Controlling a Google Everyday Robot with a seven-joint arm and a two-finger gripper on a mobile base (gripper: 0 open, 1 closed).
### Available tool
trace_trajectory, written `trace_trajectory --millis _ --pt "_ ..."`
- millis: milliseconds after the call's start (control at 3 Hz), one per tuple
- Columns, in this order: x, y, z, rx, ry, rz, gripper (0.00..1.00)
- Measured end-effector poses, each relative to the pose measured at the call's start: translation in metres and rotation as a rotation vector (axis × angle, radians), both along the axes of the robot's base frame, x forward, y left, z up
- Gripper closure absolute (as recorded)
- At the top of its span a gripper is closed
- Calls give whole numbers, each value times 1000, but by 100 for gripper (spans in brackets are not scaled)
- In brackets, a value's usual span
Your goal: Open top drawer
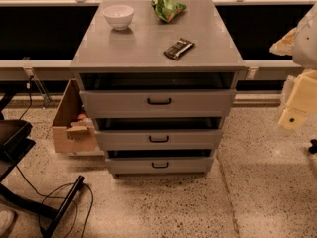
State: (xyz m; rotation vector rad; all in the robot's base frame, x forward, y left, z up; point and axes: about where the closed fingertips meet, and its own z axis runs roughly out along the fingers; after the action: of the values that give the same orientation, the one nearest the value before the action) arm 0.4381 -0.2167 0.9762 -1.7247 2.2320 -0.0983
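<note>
Item: top drawer (198, 103), seemingly partly out, well left of gripper (297, 105); handle (159, 101) unheld. Gripper's hold: nothing. Remaining: reach, pull.

Odds and ends left of my gripper (295, 108), at the right edge
Above its level on the cabinet top (148, 38): green bag farthest, white bowl (118, 16) closer, dark wrapped bar (179, 48) nearest. Far left on the speckled floor (257, 192), an open cardboard box (67, 118) and black cables (59, 195).
</note>
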Motion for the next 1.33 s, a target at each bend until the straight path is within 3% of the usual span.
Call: trace_trajectory --millis 333,667,1000,1333 --pt "0 0 0 0 0 0 0" --pt "16 14 -18 41 -25 60 0" --pt "50 49 -55 35 -83 157 0" --pt "94 85 -105 -17 -122 221 0"
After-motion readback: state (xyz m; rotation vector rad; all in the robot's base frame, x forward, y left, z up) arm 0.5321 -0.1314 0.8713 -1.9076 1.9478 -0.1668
